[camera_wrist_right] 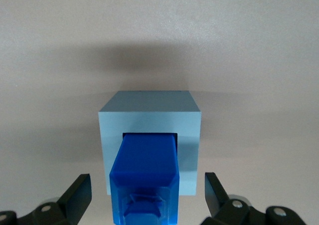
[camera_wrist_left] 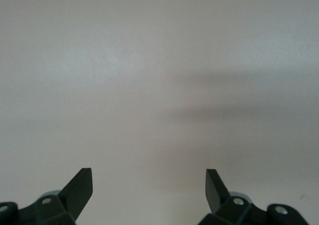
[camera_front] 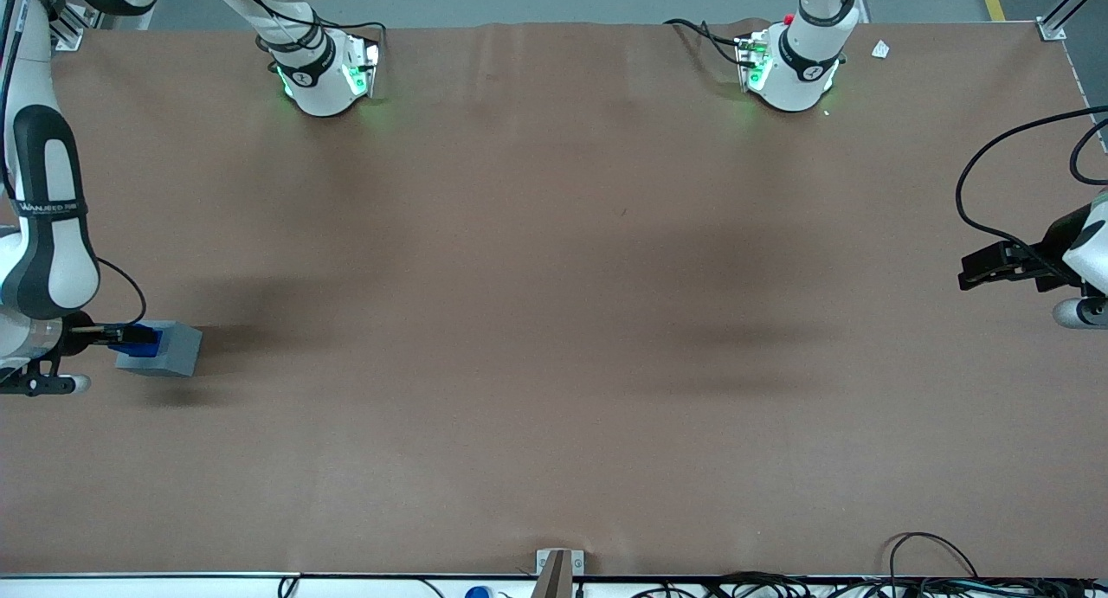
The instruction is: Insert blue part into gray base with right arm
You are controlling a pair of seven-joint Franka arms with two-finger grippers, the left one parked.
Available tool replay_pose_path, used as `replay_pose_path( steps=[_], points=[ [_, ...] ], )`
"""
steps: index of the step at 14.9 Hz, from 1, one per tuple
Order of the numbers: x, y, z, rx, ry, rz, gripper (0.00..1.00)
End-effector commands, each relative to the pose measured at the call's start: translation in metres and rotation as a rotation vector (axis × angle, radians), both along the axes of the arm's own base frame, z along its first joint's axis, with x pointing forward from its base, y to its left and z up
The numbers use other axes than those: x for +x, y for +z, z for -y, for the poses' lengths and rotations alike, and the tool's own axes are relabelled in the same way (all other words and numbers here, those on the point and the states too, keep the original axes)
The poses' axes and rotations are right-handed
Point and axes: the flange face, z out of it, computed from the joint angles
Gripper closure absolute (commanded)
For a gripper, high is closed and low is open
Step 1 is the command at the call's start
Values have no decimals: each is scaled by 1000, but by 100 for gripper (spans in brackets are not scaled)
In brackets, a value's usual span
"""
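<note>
Even overhead light; soft arm shadows on brown table [camera_front: 554, 321]; wrist views washed out; pincer [camera_wrist_right: 147, 195] edges soft.

Blue part [camera_wrist_right: 145, 177] seated in the gray base [camera_wrist_right: 149, 116].
The gripper [camera_wrist_right: 148, 195] hovered over the base, fingers [camera_wrist_right: 77, 192] spread wide and clear of the blue part, which stood in the base's square recess on a plain tabletop [camera_wrist_right: 159, 30].
</note>
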Motion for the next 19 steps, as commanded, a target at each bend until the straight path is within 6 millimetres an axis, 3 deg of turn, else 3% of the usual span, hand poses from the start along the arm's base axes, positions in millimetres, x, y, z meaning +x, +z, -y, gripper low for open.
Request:
replay_pose_path(
  steps=[1,2,11,16,19],
  points=[
    [-2,9,3,5,3,-4,0],
    [-3,15,1,10,6,-19,0],
    [-16,143,-12,-4,1,72,0],
    [-40,236,-58,2,55,115,0],
    [-55,275,-104,11,41,117,0]
  ],
)
